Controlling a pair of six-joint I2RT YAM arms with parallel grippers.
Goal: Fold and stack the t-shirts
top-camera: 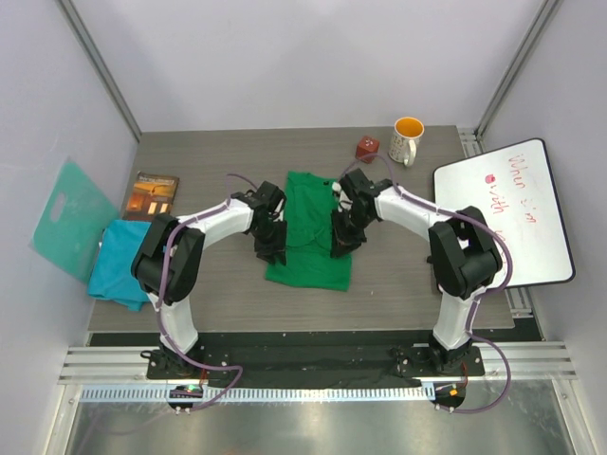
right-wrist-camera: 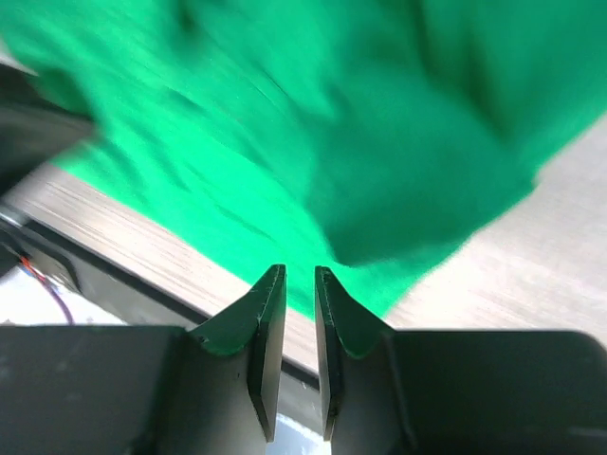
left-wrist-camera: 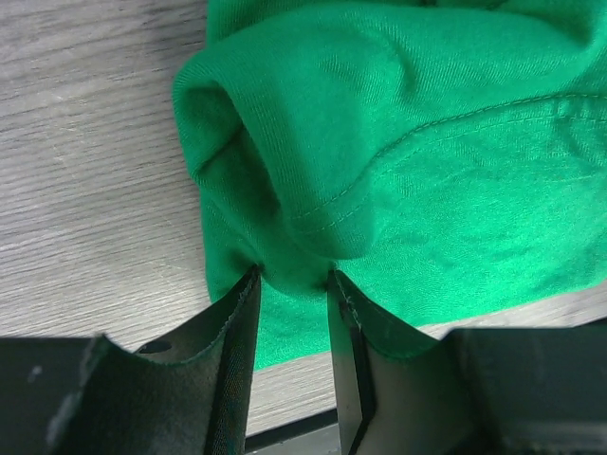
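The bright green t-shirt [top-camera: 308, 232] lies partly folded at the table's middle. My left gripper [top-camera: 270, 248] is at its left edge and is part open, with a bunched fold of the green cloth [left-wrist-camera: 398, 161] between the fingertips [left-wrist-camera: 245, 284]. My right gripper [top-camera: 343, 242] is at the shirt's right edge. In the blurred right wrist view its jaws stand a narrow gap apart with nothing between them, just above the green cloth [right-wrist-camera: 285, 123] near its hem. The teal-blue t-shirt [top-camera: 119, 265] lies crumpled at the table's left edge, away from both grippers.
A stiff teal board [top-camera: 68, 227] leans at the far left beside a book [top-camera: 152, 194]. A red cube [top-camera: 367, 148] and a white mug [top-camera: 408, 139] stand at the back. A whiteboard [top-camera: 503, 213] lies at the right edge.
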